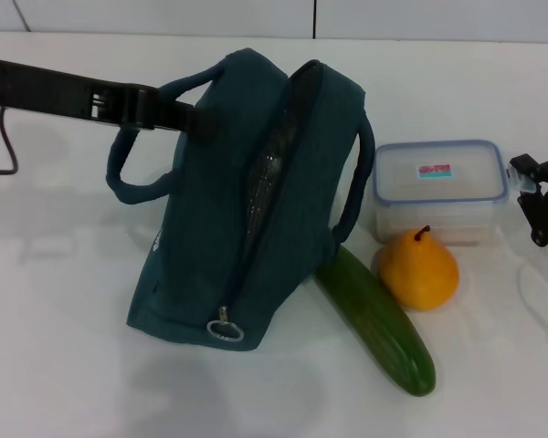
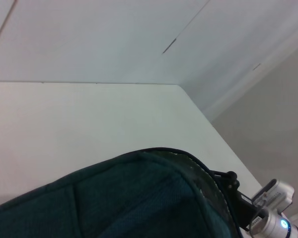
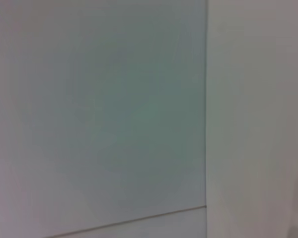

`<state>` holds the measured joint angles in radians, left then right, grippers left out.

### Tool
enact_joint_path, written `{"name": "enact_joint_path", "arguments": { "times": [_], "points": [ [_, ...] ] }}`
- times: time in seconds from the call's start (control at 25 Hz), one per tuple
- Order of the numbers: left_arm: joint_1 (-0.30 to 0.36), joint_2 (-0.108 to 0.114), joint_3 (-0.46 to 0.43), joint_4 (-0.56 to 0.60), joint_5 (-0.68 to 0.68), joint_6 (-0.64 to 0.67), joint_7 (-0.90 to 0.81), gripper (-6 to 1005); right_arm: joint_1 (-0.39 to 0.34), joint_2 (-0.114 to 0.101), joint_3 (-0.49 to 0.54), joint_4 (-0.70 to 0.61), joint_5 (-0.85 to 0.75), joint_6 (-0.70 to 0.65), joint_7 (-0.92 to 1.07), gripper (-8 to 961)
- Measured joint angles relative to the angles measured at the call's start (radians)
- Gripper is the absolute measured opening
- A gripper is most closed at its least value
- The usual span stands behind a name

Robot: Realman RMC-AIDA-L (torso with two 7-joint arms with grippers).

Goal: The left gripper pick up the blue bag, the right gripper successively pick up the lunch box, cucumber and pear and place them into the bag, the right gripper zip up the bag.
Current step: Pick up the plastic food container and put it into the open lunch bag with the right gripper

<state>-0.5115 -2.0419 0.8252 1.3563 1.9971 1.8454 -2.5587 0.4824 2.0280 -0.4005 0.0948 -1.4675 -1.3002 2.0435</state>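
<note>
My left gripper (image 1: pixel 190 117) fingers grasp the tilted blue bag (image 1: pixel 256 210) at its 10 o'clock handle; a slackening hold could drop it onto the cucumber (image 1: pixel 376 321).

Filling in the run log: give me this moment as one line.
left gripper: at blue bag handle | right gripper: beside lunch box | cucumber, pear: on table | bag: unzipped

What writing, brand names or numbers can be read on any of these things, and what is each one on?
None can be read.
The lunch box has a small red-and-blue label on its lid: too small to read.
The blue bag has a small white mark low on its side: only partly seen, too blurred to read.
The cucumber and pear: no markings.
</note>
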Motion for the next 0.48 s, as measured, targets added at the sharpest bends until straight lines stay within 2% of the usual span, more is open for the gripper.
{"name": "enact_joint_path", "arguments": {
  "times": [0.28, 0.48],
  "points": [
    [-0.009, -0.018, 0.000, 0.000, 0.000, -0.001, 0.009, 57, -0.004, 0.000, 0.005, 0.008, 0.007, -0.028, 0.046, 88],
    [-0.013, -0.020, 0.000, 0.000, 0.000, -0.011, 0.011, 56, -0.020, 0.000, 0.039, 0.008, 0.007, -0.056, 0.086, 88]
  ]
}}
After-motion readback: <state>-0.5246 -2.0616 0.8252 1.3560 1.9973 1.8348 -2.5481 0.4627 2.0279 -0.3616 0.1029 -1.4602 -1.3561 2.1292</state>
